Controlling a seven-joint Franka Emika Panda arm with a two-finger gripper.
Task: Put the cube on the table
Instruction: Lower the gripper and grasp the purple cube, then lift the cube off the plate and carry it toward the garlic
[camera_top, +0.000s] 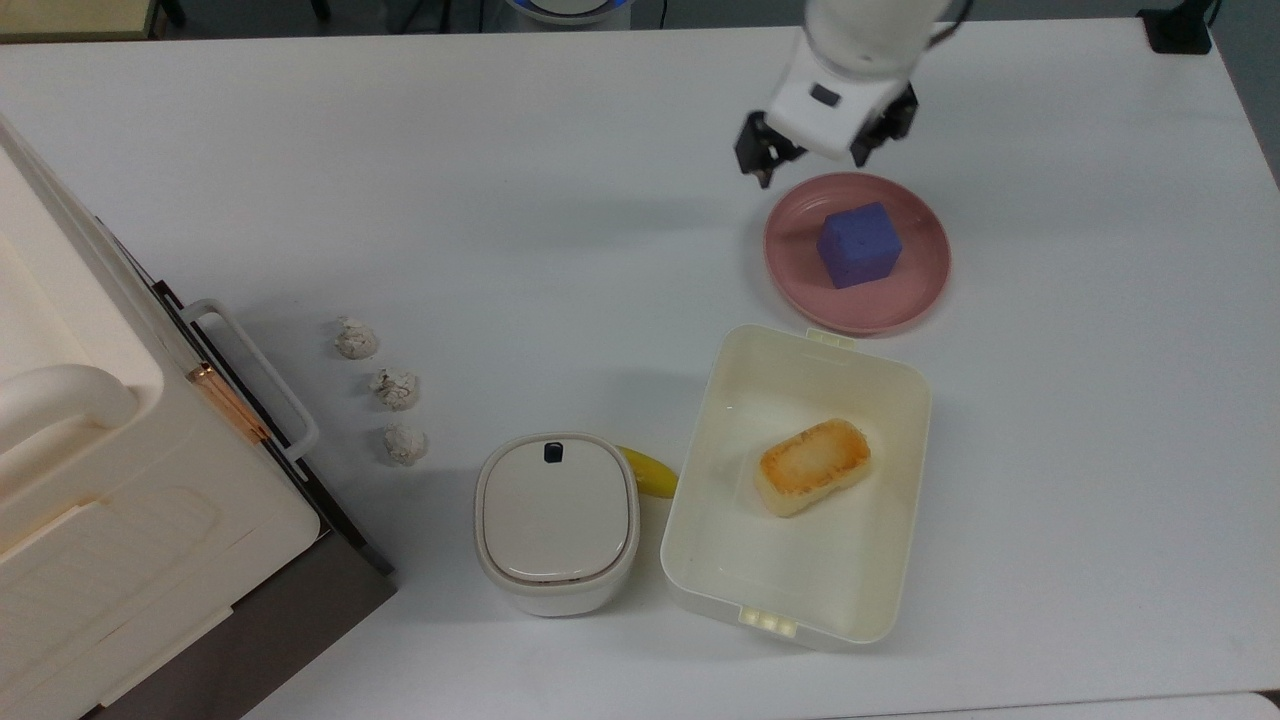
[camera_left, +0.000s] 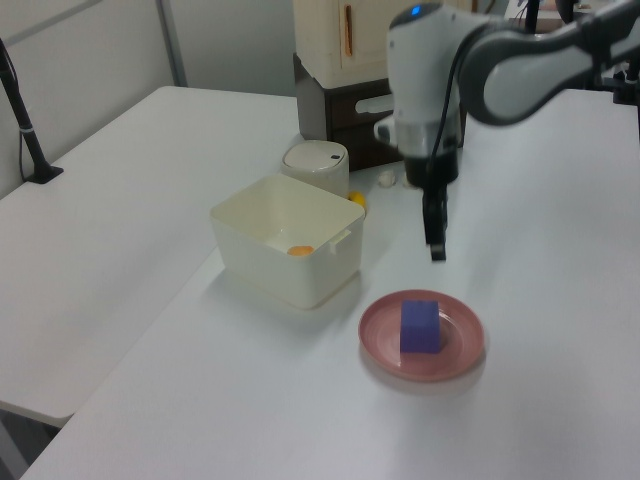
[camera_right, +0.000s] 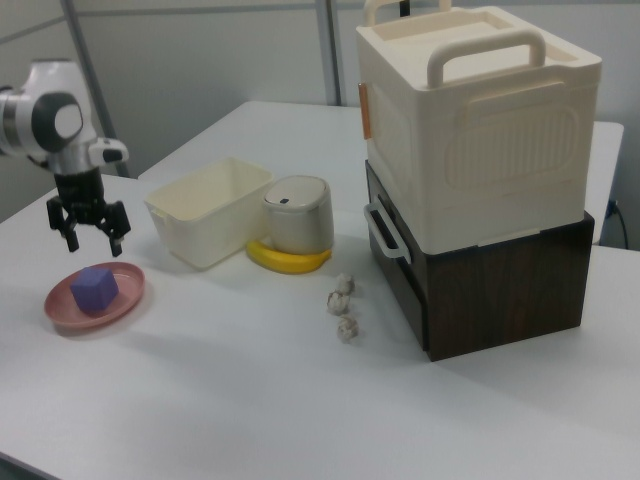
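The blue-purple cube (camera_top: 858, 245) (camera_left: 420, 326) (camera_right: 95, 290) rests on a pink round plate (camera_top: 790, 255) (camera_left: 462, 345) (camera_right: 128, 296) that stands on the white table (camera_top: 560, 230). My gripper (camera_top: 812, 165) (camera_right: 88, 240) hangs open in the air over the plate's far edge, toward the top view's upper left of the cube, and touches nothing. In the left view its dark fingers (camera_left: 436, 232) point down just behind the plate. Nothing sits between the fingers.
A cream tray (camera_top: 700, 440) holding a toasted bread-shaped block (camera_top: 812, 466) stands just below the plate in the top view. Beside it are a white lidded pot (camera_top: 556, 520), a banana (camera_top: 650, 472), three crumpled white lumps (camera_top: 396, 388) and a big cream container (camera_top: 100, 480) on a dark base.
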